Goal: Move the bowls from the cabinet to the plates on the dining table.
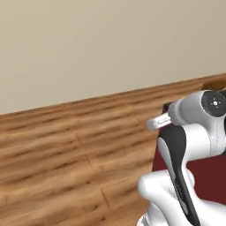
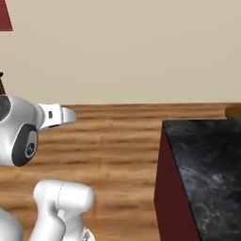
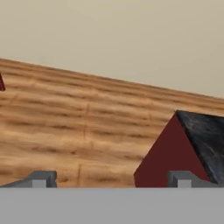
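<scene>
The dining table's black marble top [image 2: 209, 160] with faint veining fills the lower right of the right base view, above its dark red side. The hand view has the same table corner [image 3: 204, 131] at its right. My gripper [image 3: 111, 180] is open, its two grey fingertips [image 3: 41, 178] set far apart with wooden floor and part of the table's dark red side between them. It hangs in the air short of the table corner. The bowls and the plates are out of view. At the top left of the right base view, a dark red corner [image 2: 4, 16] may be the cabinet.
Wooden plank floor [image 1: 66, 145] stretches to a plain beige wall [image 1: 88, 44]. A brown rounded chair back [image 2: 234, 111] peeks over the table's far edge. My white arm [image 1: 190, 145] rises in front of the table's red side [image 1: 209, 176].
</scene>
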You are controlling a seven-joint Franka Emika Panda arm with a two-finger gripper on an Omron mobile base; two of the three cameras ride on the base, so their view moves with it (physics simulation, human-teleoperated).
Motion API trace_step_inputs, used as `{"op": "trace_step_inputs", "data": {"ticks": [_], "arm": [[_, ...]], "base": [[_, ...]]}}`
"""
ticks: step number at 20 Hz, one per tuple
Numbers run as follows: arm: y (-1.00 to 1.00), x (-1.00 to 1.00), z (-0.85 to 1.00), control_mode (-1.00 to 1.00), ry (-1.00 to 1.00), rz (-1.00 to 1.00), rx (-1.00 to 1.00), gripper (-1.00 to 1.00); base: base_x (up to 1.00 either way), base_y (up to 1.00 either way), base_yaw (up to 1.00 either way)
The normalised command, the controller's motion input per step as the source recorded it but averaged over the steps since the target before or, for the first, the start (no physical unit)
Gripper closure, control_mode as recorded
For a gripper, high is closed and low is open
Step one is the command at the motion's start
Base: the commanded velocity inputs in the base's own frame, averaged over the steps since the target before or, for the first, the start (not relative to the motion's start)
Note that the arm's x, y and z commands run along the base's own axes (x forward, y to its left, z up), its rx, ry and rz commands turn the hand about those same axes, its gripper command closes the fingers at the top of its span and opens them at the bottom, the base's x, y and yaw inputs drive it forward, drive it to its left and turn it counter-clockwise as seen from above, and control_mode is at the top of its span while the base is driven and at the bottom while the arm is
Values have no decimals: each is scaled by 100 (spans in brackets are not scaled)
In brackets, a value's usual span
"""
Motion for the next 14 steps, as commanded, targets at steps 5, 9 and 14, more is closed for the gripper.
{"op": "trace_step_inputs", "data": {"ticks": [5, 9, 14], "arm": [[0, 0, 0, 100, 0, 0, 0, -100], [0, 0, 0, 100, 0, 0, 0, -100], [0, 0, 0, 100, 0, 0, 0, -100]], "base": [[100, 0, 2], [97, 0, 7], [100, 5, 27]]}}
